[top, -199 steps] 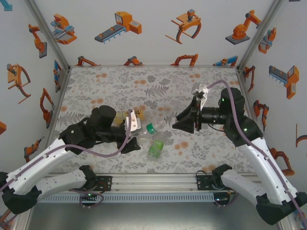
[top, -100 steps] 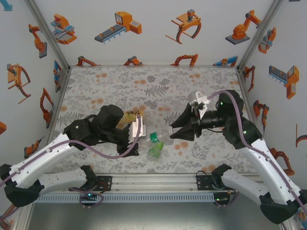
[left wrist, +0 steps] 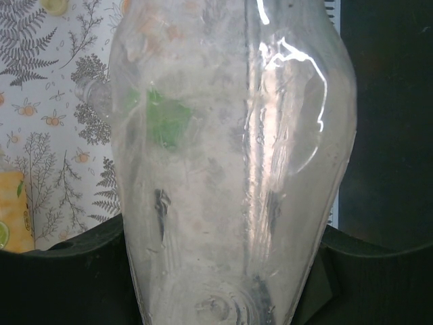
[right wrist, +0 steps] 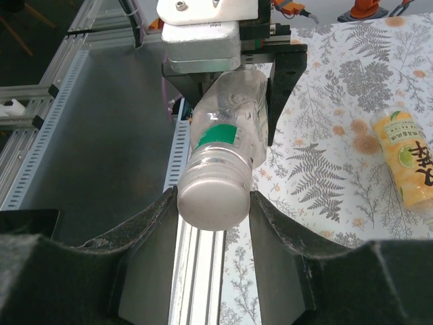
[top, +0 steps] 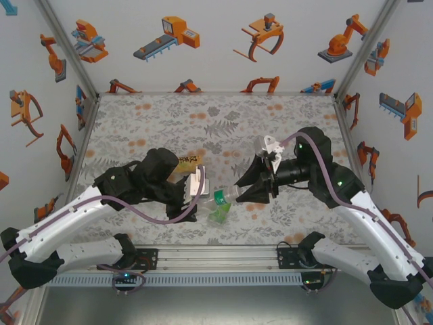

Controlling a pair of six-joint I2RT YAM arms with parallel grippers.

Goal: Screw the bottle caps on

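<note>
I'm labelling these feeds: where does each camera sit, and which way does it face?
Top external: above, behind the bases, looking down at the table; left gripper and right gripper show.
Left wrist: on the left arm, looking along the held clear bottle; gripper body below.
Right wrist: on the right arm, facing the cap between its fingers.
Shared: both wrist views show the clear bottle.
</note>
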